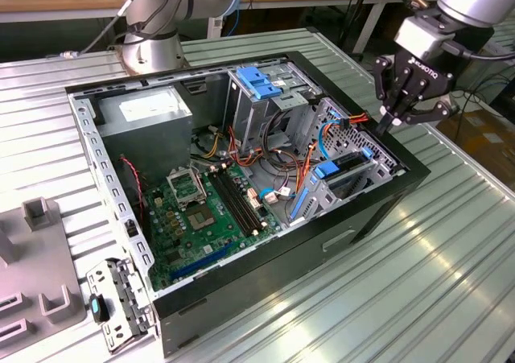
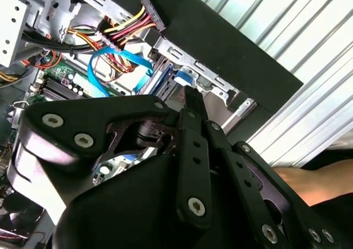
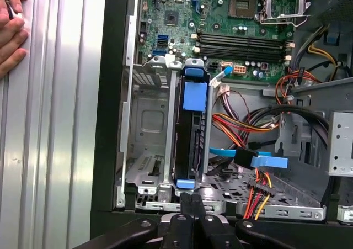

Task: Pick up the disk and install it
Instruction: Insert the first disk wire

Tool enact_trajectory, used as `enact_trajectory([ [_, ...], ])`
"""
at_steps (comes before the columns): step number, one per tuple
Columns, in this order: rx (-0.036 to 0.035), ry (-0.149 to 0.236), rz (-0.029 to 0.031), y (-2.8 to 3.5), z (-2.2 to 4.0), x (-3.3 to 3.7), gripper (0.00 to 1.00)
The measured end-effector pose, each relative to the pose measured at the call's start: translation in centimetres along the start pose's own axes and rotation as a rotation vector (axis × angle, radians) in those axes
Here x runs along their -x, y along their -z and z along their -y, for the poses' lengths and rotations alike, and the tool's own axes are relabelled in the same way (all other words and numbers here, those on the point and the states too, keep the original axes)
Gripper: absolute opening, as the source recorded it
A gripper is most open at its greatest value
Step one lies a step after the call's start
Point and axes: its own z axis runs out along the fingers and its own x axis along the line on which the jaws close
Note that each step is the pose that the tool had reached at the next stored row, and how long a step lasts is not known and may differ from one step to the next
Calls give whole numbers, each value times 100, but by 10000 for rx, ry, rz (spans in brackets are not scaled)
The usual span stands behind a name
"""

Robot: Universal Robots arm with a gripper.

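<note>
The disk (image 3: 186, 141) stands on edge in a metal bay at the front of the open computer case (image 1: 386, 194), its blue side rail (image 3: 194, 97) facing up. In the exterior view the disk (image 1: 351, 167) sits low in the bay near the case's right wall. My gripper (image 1: 388, 123) hangs just above that wall, over the end of the disk. Its black fingers are pressed together with nothing between them in both wrist views, the gripper (image 3: 191, 200) tips just short of the disk's blue end tab (image 3: 185, 183). The same shut gripper (image 2: 194, 101) points at the bay.
A grey power-supply box (image 1: 149, 117) and a drive cage with a light-blue top (image 1: 261, 81) stand at the case's back. The motherboard (image 1: 205, 214) lies on the case floor. Loose cables (image 3: 248, 160) run beside the bay. A person's hand (image 3: 11, 33) rests on the ribbed table.
</note>
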Motion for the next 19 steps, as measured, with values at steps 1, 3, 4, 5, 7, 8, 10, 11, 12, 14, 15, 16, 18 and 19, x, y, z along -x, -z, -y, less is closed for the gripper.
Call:
enact_trajectory([
  [1,0,4,0,0,7,2,11],
  [3,0,10,0,0,20,4,11],
  [4,0,16,-1,0,34,5,11],
  [5,0,22,-1,0,41,6,11],
  [7,6,442,3,-2,58,6,11],
  [8,8,638,5,-3,58,5,11],
  [10,13,996,7,-4,60,5,11],
  [11,14,1107,11,-5,63,7,11],
  [12,15,1134,13,-6,64,13,11],
  [14,16,1146,7,-5,71,46,11],
  [15,16,1149,7,-5,75,62,11],
  [16,16,1155,6,-5,79,80,11],
  [18,16,1183,8,-7,103,131,11],
  [19,17,1190,8,-7,113,145,11],
])
